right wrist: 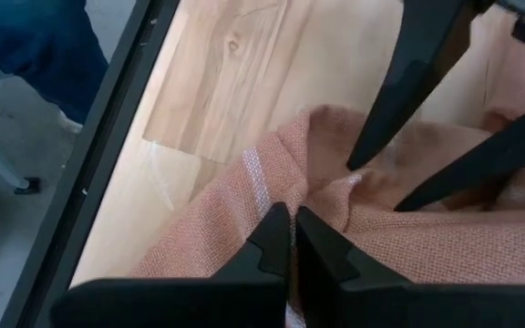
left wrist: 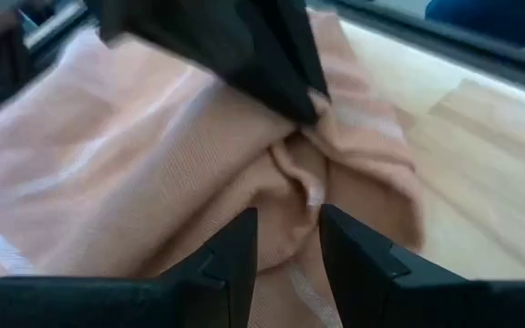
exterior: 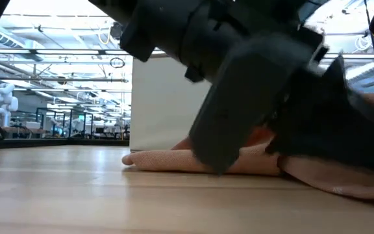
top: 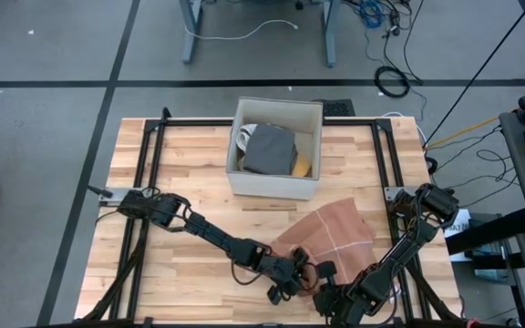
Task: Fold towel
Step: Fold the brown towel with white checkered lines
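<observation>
1. Lying at the near right of the wooden table (top: pixel 190 173), the pink towel (top: pixel 331 232) stretches from in front of the white box (top: pixel 276 182) toward the near edge, where both grippers crowd its bunched corner; the left half of the table is bare wood.
2. From table height, the dark arms fill most of the view and cover much of the towel (exterior: pixel 167 159). What is in the box, beyond something grey, is hard to make out.
3. The left gripper (left wrist: pixel 285 241) has its fingers partly apart with a fold of towel (left wrist: pixel 153 155) bunched between them.
4. The right gripper (right wrist: pixel 292 232) has its fingers pressed together, pinching the towel's (right wrist: pixel 427 246) striped edge, with the left gripper's fingers (right wrist: pixel 417 73) just beyond.
</observation>
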Action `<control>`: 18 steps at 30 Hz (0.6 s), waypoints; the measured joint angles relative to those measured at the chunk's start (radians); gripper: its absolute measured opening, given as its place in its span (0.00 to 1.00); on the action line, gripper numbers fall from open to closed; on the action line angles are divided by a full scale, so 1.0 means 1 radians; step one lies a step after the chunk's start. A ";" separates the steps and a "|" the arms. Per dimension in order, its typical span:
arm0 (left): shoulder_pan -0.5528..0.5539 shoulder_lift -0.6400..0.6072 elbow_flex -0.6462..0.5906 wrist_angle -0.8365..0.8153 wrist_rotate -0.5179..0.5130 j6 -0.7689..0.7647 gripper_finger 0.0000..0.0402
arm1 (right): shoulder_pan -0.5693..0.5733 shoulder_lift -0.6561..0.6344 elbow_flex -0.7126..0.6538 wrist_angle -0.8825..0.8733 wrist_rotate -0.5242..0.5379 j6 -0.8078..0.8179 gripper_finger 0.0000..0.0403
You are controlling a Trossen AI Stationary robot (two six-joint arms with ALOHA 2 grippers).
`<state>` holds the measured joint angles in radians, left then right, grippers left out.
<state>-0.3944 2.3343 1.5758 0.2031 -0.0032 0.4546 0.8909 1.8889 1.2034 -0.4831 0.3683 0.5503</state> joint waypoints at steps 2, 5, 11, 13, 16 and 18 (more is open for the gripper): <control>0.004 0.012 0.005 -0.018 0.006 0.000 0.31 | 0.000 0.000 0.000 0.001 0.000 0.000 0.00; 0.007 0.046 0.038 -0.024 0.020 -0.001 0.31 | -0.001 0.000 0.000 0.001 0.001 0.002 0.00; 0.003 0.062 0.082 -0.032 -0.008 0.003 0.30 | -0.001 0.000 0.000 0.000 0.001 0.014 0.00; 0.005 0.062 0.095 -0.050 -0.013 0.003 0.27 | 0.001 0.000 0.000 0.001 0.001 0.015 0.00; 0.007 0.062 0.116 -0.074 -0.013 0.019 0.22 | 0.003 0.000 0.000 -0.001 0.001 0.018 0.00; 0.006 0.062 0.117 -0.094 -0.013 0.026 0.18 | 0.004 0.000 0.000 -0.004 0.002 0.018 0.00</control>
<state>-0.3884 2.3962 1.6932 0.1090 -0.0165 0.4803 0.8949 1.8893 1.2037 -0.4873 0.3698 0.5682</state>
